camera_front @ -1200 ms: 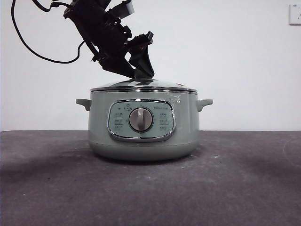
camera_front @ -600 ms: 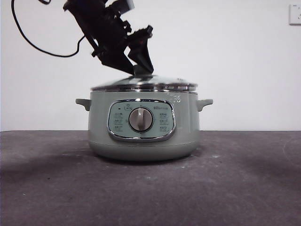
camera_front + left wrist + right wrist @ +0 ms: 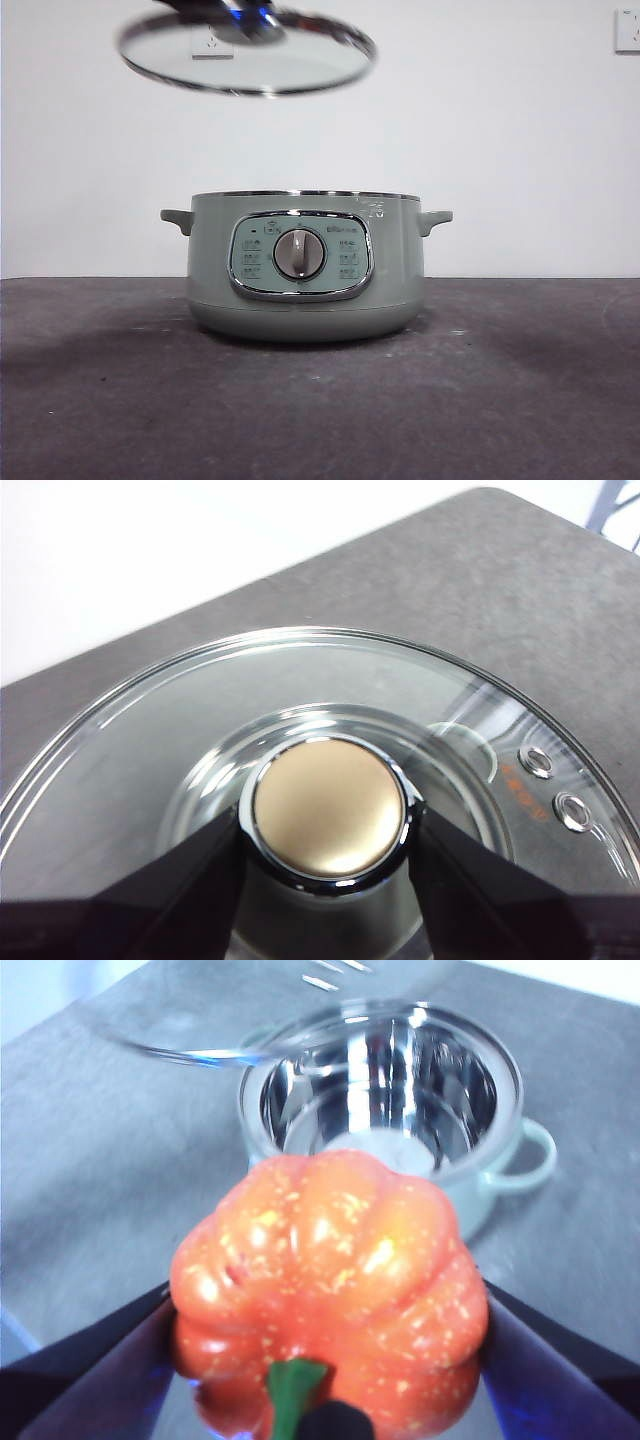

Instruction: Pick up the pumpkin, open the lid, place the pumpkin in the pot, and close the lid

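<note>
Overhead, the clear glass lid (image 3: 246, 55) is clamped at its knob by the left gripper (image 3: 327, 825); the orange ribbed pumpkin (image 3: 330, 1295) is squeezed by the right gripper (image 3: 325, 1335), above the open sage-green pot (image 3: 305, 265).

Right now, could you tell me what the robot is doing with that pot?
The left gripper is shut on the knob of the glass lid and holds it in the air, above the pot and off to one side, so the pot stands open on the table. The right gripper holds the pumpkin above the table with the open pot ahead of it. The pumpkin is not in the pot yet, and the lid is not back on.
</note>
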Available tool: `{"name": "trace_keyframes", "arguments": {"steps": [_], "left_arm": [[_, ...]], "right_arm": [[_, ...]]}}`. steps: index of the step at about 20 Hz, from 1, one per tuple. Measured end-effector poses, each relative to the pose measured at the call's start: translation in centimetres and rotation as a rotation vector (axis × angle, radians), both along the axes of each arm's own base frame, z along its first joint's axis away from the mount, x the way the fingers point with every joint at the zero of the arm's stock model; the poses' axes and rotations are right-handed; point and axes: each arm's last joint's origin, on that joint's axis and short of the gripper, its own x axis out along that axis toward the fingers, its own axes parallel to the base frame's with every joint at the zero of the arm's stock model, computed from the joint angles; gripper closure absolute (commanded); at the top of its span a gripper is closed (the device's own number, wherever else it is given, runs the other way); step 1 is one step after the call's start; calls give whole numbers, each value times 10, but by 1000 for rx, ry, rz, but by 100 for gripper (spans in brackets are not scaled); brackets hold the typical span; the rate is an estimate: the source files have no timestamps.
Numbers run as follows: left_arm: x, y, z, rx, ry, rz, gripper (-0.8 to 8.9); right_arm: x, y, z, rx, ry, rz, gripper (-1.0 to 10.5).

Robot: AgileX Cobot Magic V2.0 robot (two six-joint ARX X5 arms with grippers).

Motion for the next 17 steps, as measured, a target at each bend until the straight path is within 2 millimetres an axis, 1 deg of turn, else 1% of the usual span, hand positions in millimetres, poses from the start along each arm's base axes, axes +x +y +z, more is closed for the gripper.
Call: {"name": "trace_keyframes", "arguments": {"steps": [3, 5, 7, 10, 12, 14, 16, 17], "left_arm": [[-32, 29, 25, 12, -45, 59, 822], [-54, 45, 36, 29, -55, 85, 822], [-75, 56, 43, 40, -58, 96, 822], [-104, 69, 54, 37, -83, 108, 822], [-123, 76, 60, 34, -104, 115, 822], [-138, 81, 63, 28, -119, 116, 822], [-148, 85, 67, 18, -141, 117, 822], [-151, 86, 68, 15, -148, 118, 822]], "right_arm": [[25, 23, -9, -32, 6, 12, 958], [46, 41, -13, -64, 11, 25, 958], [69, 58, -13, -101, 13, 34, 959], [110, 82, -8, -136, 3, 31, 958], [142, 93, -9, -144, 10, 20, 959], [172, 103, -15, -132, 34, 28, 959], [201, 111, -28, -142, 59, 11, 959], [212, 115, -37, -152, 74, 4, 959]]}}
